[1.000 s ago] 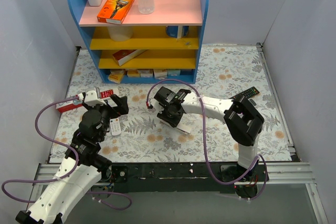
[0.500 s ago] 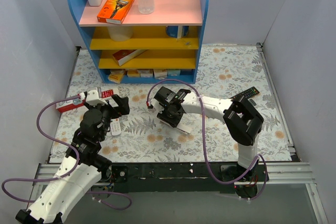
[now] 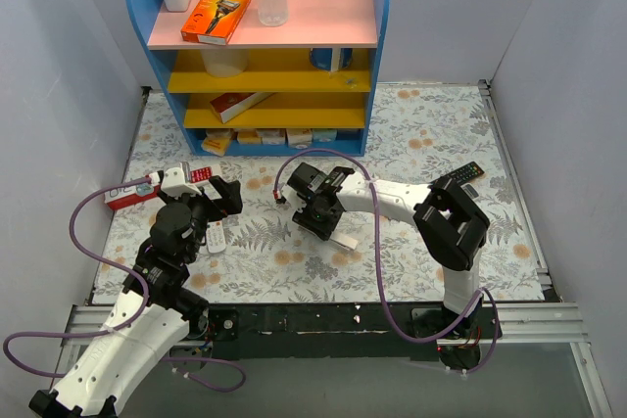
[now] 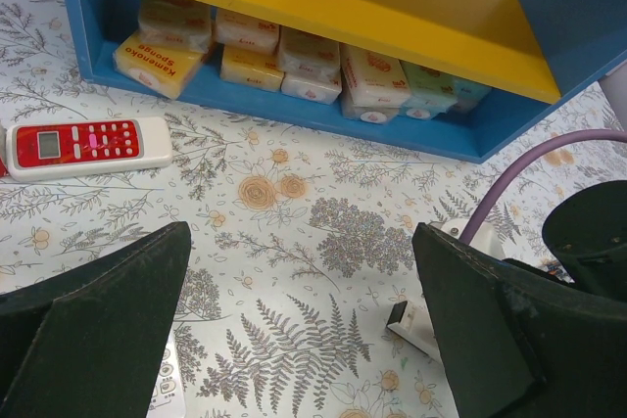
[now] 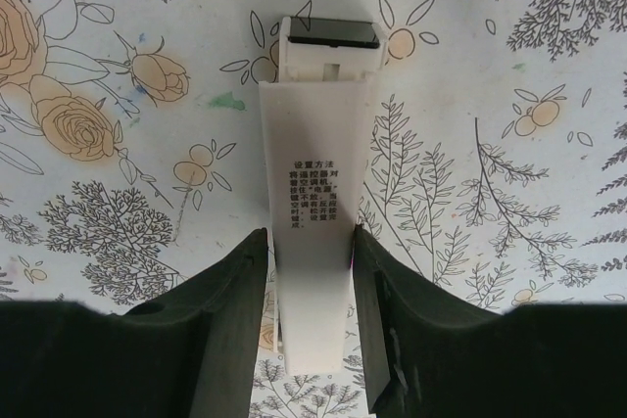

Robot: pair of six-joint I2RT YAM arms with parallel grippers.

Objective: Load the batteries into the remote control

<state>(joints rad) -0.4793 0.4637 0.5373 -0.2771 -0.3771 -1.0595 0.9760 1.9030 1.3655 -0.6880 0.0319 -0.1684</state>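
The slim white remote control [image 5: 315,203] lies back up, printed text showing and its dark end [image 5: 330,32] pointing away. My right gripper [image 5: 310,271] is shut on its long sides near the middle. In the top view the right gripper [image 3: 319,212] is over the mat's centre, with the remote's end [image 3: 342,240] sticking out below it. My left gripper [image 4: 304,340] is open wide and empty, to the left of the remote's end [image 4: 416,325]; in the top view it [image 3: 221,198] is left of centre. No batteries show in any view.
A white remote with red buttons [image 4: 88,144] lies at the left. A short white remote [image 3: 215,237] lies under the left gripper. A black remote [image 3: 460,175] lies at the right. The blue and yellow shelf [image 3: 284,115] stands at the back, small packets [image 4: 294,56] inside.
Almost nothing. My right gripper has shifted very slightly with the remote in it. The left arm holds its place.
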